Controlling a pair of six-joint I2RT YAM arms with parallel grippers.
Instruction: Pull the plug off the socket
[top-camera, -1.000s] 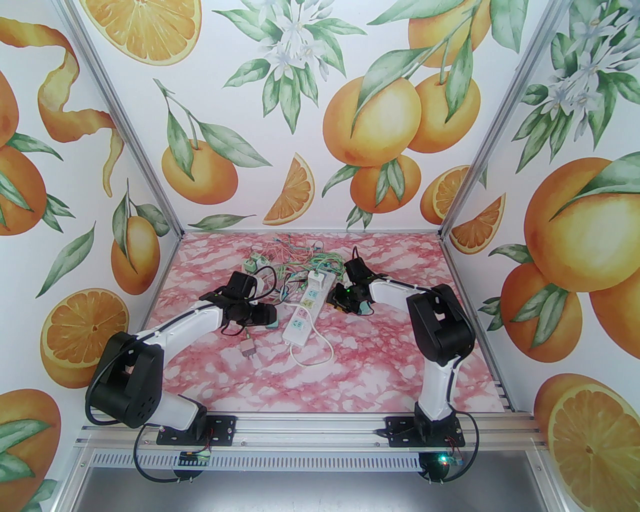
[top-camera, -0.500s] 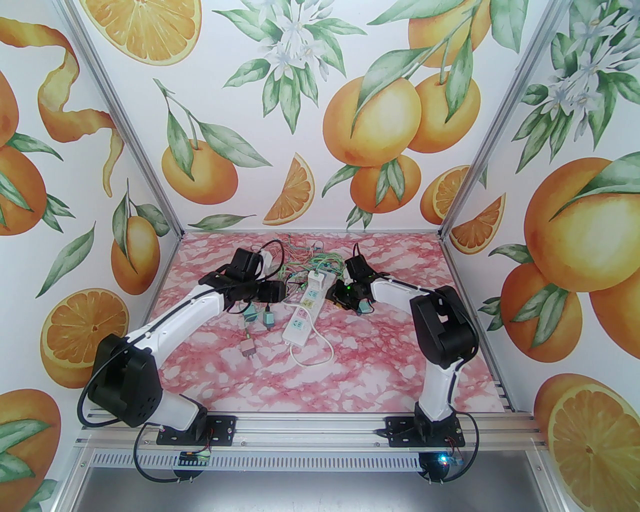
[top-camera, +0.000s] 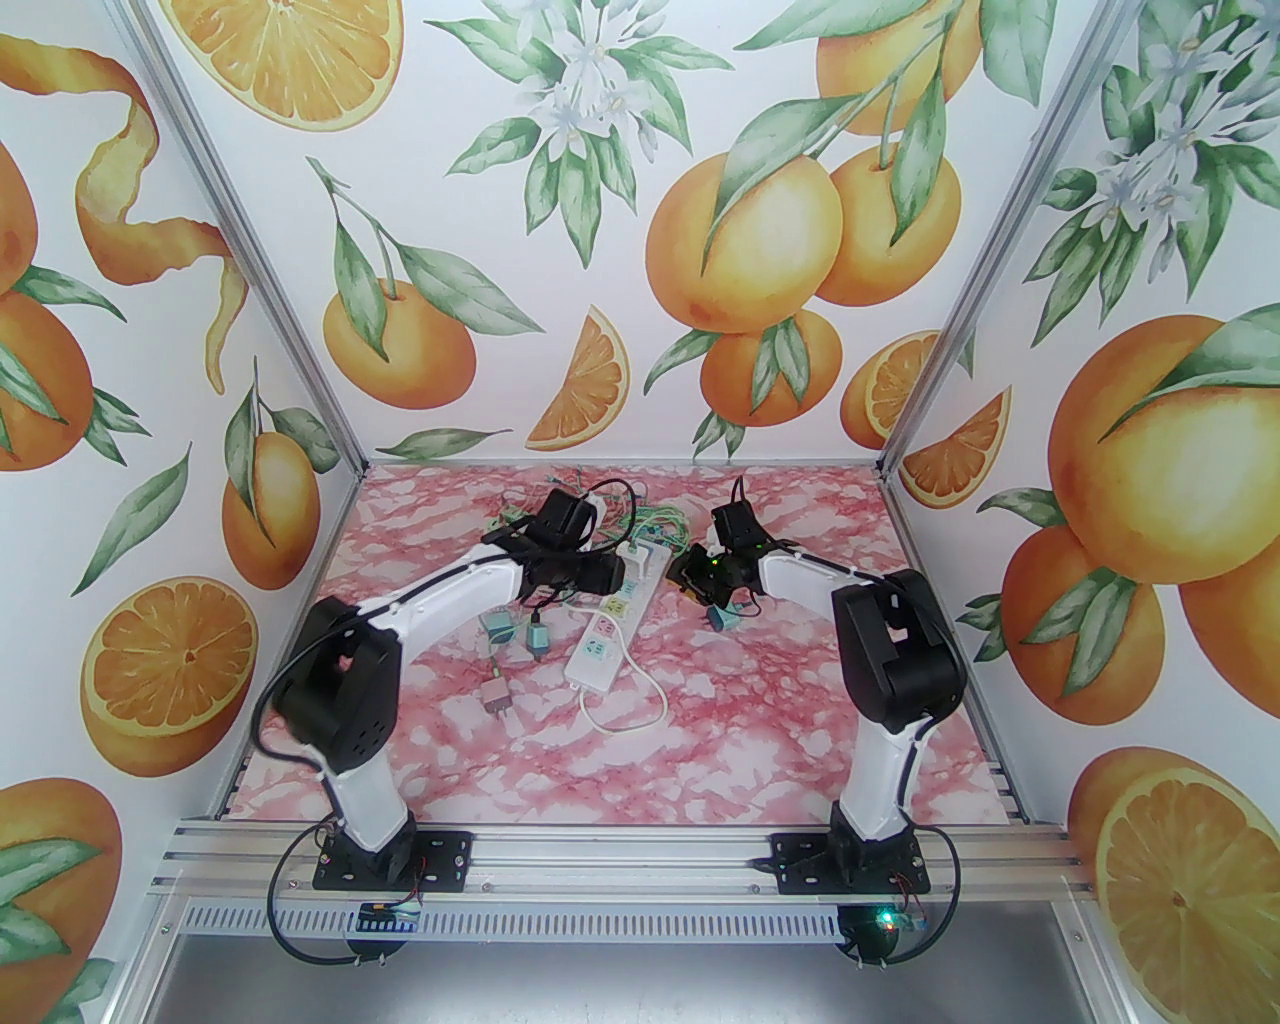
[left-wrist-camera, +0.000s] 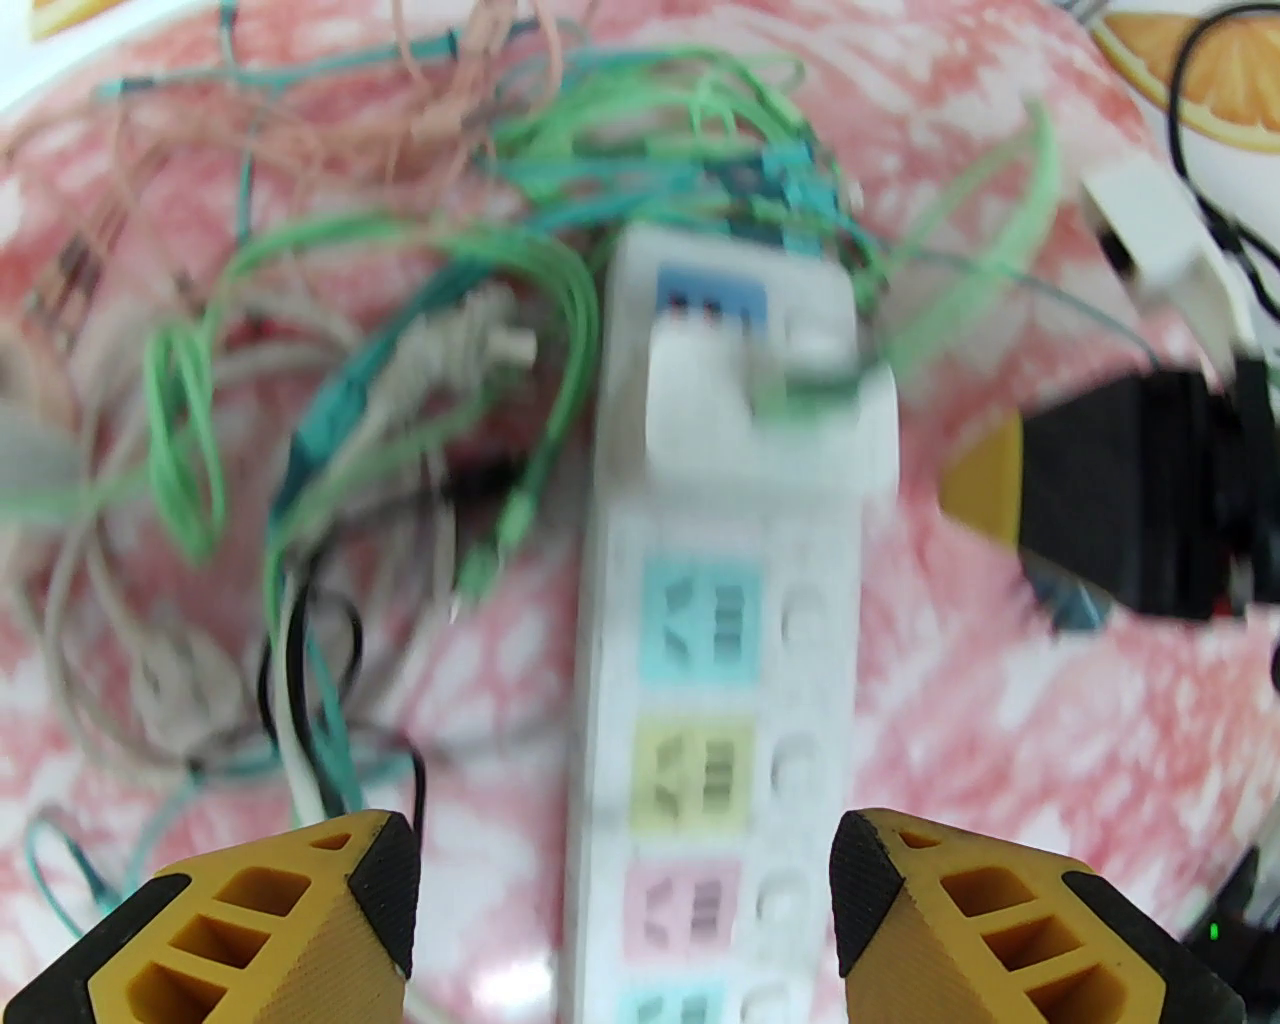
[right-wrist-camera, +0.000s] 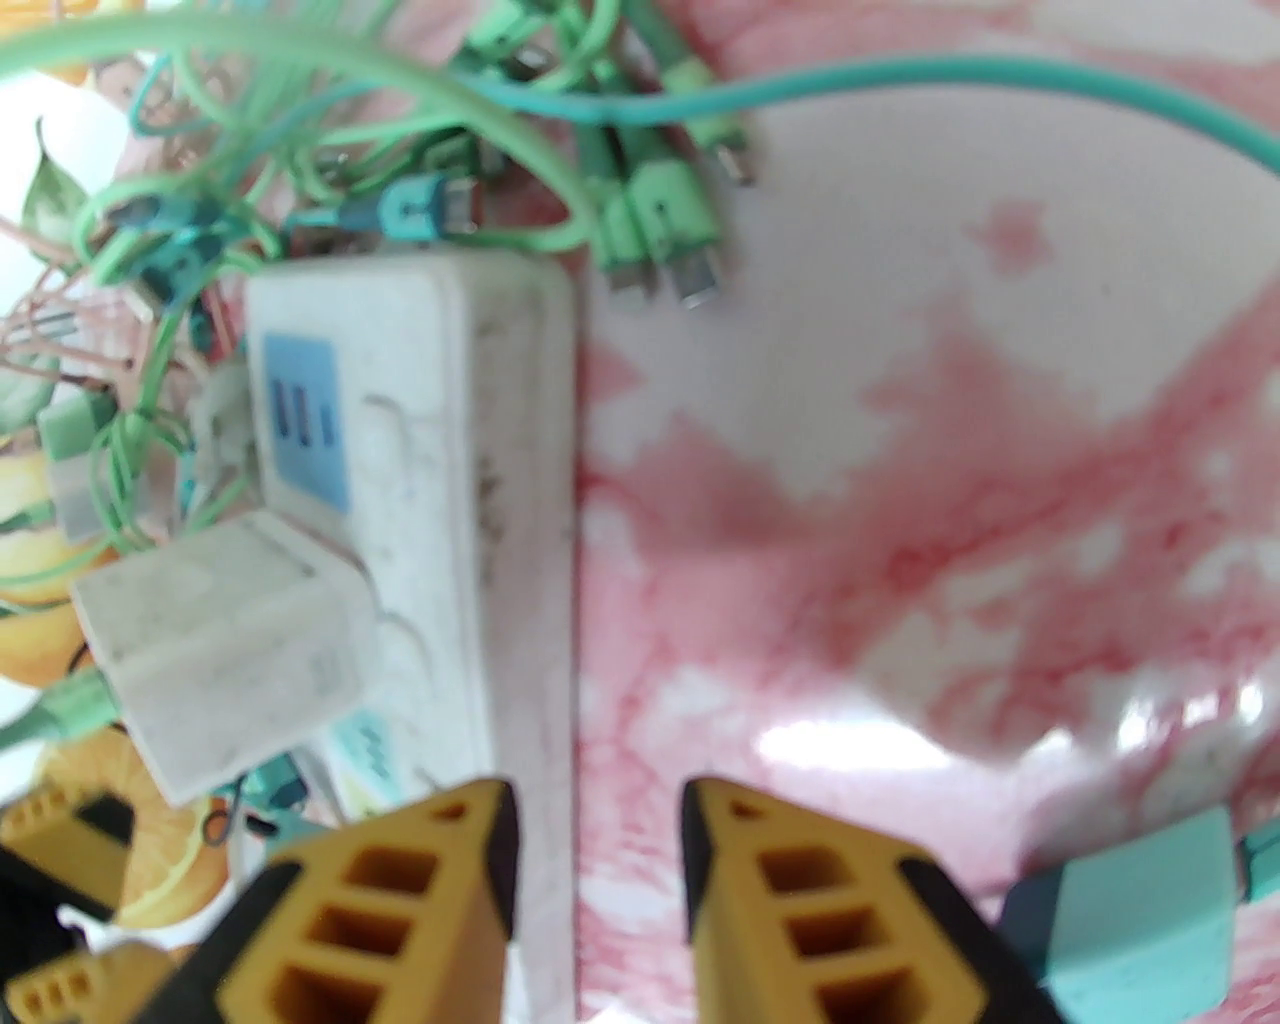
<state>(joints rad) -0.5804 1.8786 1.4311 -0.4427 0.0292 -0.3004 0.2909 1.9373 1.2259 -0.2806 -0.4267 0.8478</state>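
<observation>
**A:** The left gripper (left-wrist-camera: 625, 880) has its jaws wide apart, and we see nothing between them; its yellow fingers (left-wrist-camera: 300, 920) sit at the bottom corners of the left wrist view; the white power strip (left-wrist-camera: 820, 640) runs up the middle of that frame through the gap beneath them; whether they touch it we cannot tell.

**B:** And the right gripper (right-wrist-camera: 598, 850)?

**A:** Its jaws are parted by a narrower gap and grip nothing; in the right wrist view one finger (right-wrist-camera: 440, 900) overlaps the strip's long edge at bottom centre; the other lies over the pink marbled table (right-wrist-camera: 900, 500); contact we cannot judge.

**B:** Where do we place the plug (left-wrist-camera: 700, 400)?

**A:** It is seated in the strip near its far end; in the left wrist view it is blurred, at upper centre, well above the fingertips; in the right wrist view it sits at middle left, up and left of the fingers; a pale green cable (right-wrist-camera: 60, 715) leaves it toward the left edge.

**B:** Anything close by?

**A:** A tangle of cables (left-wrist-camera: 430, 360) fills the upper left of the left wrist view, beside the strip; a loose teal plug (right-wrist-camera: 1140, 920) lies at the lower right of the right wrist view, near the gripper.
</observation>
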